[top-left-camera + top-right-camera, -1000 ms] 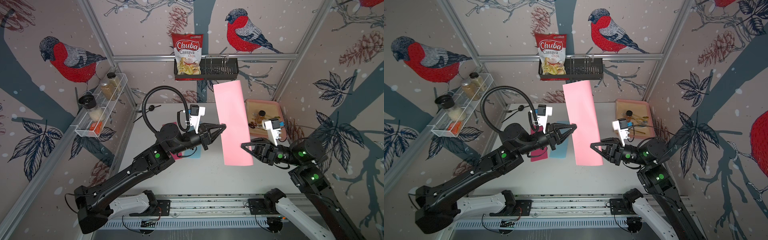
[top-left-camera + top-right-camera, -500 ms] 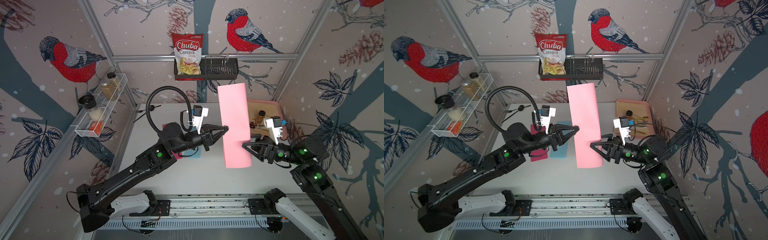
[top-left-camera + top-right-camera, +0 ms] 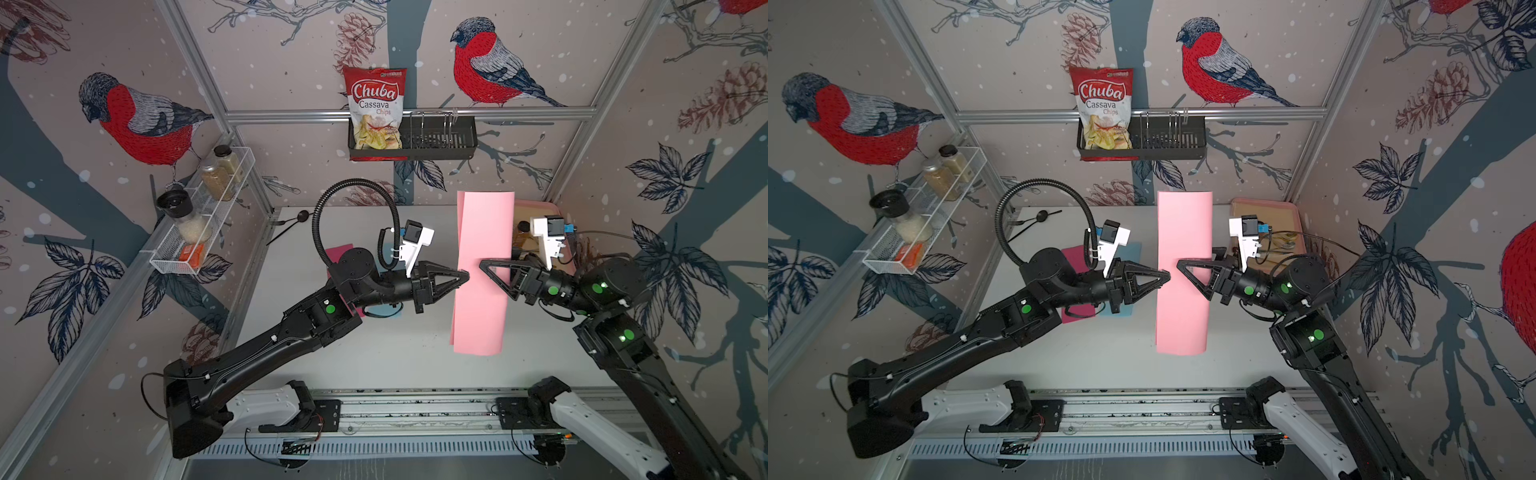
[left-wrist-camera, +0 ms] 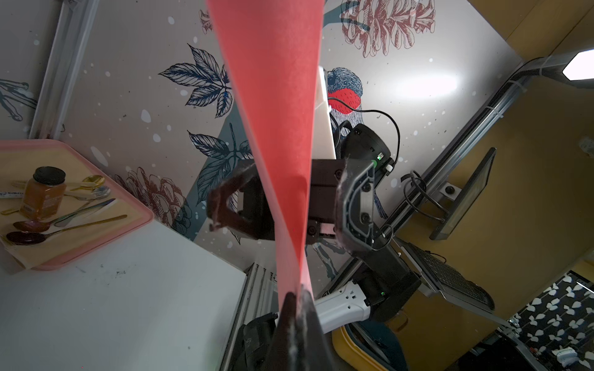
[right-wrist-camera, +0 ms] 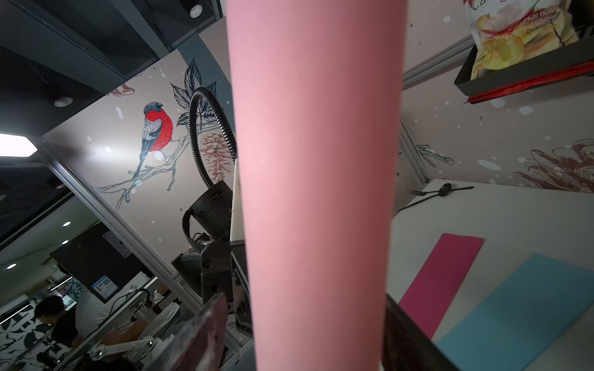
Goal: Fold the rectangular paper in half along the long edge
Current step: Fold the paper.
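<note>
The pink paper [image 3: 484, 232] [image 3: 1183, 232] hangs upright in the air above the table, bent over lengthwise into a loose loop. My left gripper [image 3: 465, 275] [image 3: 1168, 276] [image 4: 295, 295] is shut on the paper's two long edges, pinched together at mid-height. In the left wrist view the two layers of the paper [image 4: 283, 128] spread apart away from the tips. My right gripper [image 3: 484, 266] [image 3: 1179, 264] [image 5: 305, 337] is open, with one finger on each side of the paper's rounded bend [image 5: 315, 160].
A magenta sheet [image 3: 1075, 253] [image 5: 443, 276] and a blue sheet [image 3: 1133, 249] [image 5: 514, 308] lie on the table under the left arm. A pink tray [image 3: 536, 205] [image 4: 19, 147] with a jar and cutlery stands at the back right. Black cutlery [image 3: 291, 220] lies back left.
The right gripper has opened and let go of the paper. The left gripper has carried the paper to the right and a little lower.
</note>
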You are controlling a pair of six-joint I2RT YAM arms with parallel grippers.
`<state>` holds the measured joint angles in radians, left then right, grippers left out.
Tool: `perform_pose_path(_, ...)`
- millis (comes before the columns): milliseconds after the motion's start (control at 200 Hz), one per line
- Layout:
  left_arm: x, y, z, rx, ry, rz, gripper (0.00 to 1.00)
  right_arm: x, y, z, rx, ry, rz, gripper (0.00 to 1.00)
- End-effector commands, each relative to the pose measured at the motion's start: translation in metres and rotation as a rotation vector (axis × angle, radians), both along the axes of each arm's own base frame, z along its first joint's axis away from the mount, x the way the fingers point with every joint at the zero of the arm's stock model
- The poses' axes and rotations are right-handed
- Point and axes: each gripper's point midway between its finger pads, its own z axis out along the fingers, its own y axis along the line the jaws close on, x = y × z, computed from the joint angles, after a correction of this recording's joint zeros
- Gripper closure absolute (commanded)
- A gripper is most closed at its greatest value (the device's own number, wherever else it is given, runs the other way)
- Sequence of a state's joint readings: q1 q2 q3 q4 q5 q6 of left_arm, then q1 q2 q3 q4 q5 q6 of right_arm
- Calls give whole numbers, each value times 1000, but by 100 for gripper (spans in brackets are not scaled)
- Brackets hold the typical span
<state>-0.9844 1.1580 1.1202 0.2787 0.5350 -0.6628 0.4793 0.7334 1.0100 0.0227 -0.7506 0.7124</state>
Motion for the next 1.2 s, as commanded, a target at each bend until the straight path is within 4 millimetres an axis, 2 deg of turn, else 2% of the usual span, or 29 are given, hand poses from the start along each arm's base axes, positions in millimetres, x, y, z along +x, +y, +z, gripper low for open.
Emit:
perform_pose_path(0, -7, 1, 11, -48, -22, -34, 100, 8, -9, 18, 41, -70, -91, 28)
perform_pose_path(90, -8, 1, 12, -51, -24, -34, 100, 11, -13, 21, 55, -77, -129, 31)
perform_pose_path(300, -7, 2, 12, -51, -25, -25, 100, 13, -16, 20, 59, -76, -149, 45)
perform_pose_path(490, -7, 2, 11, -52, -20, -24, 100, 10, -16, 23, 71, -87, -144, 64)
perform_pose_path(700, -7, 1, 10, -49, -19, -24, 97, 9, -16, 23, 75, -88, -134, 67)
perform_pose_path(900, -7, 2, 11, -50, -25, -17, 100, 8, -15, 23, 76, -83, -129, 67)
perform_pose_path(996, -6, 4, 13, -53, -27, -10, 100, 5, -12, 23, 77, -73, -94, 55)
perform_pose_path(1086, -5, 5, 15, -57, -32, 3, 100, -6, -5, 24, 88, -69, 0, 45)
perform_pose_path(1196, -4, 6, 17, -62, -38, 13, 100, -15, -1, 22, 83, -63, 65, 42)
